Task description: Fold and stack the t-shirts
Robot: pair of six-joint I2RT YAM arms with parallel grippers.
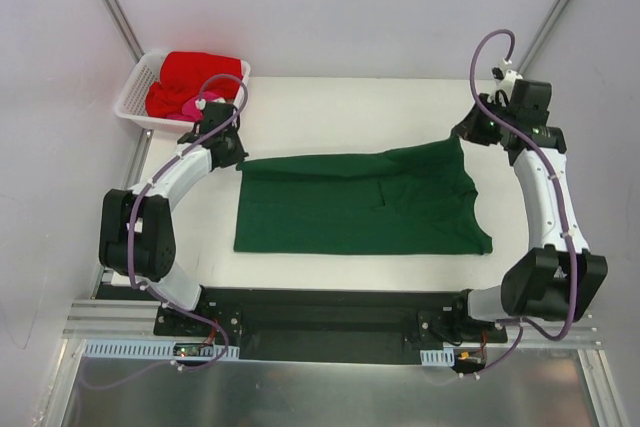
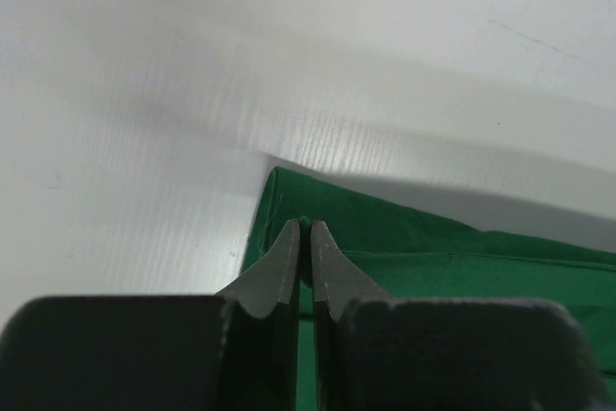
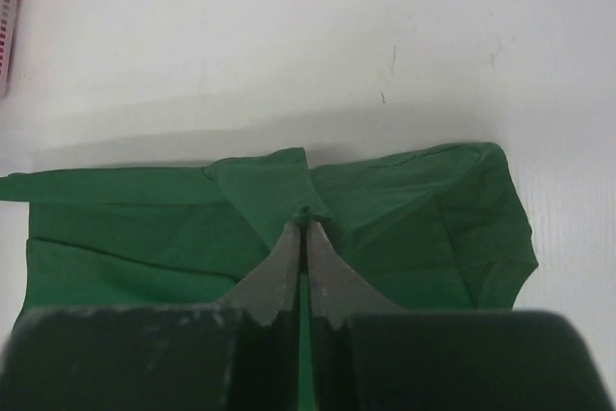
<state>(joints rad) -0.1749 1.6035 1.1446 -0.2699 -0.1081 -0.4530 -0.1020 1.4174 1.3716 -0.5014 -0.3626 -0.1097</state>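
A dark green t-shirt (image 1: 360,205) lies spread across the middle of the white table (image 1: 330,112). My left gripper (image 1: 238,159) is shut on its far-left corner, a nub of green cloth (image 2: 304,222) pinched at the fingertips. My right gripper (image 1: 462,135) is shut on the far-right corner, lifted into a peak, with green cloth (image 3: 306,209) bunched between its tips. A bright red t-shirt (image 1: 195,80) sits in the white basket (image 1: 135,97) at the far left, with a bit of pink t-shirt (image 1: 190,107) at its front edge.
The basket stands on the table's far-left corner, just behind my left arm. Grey walls close in at the left, right and back. A black rail (image 1: 330,322) with both arm bases runs along the near edge.
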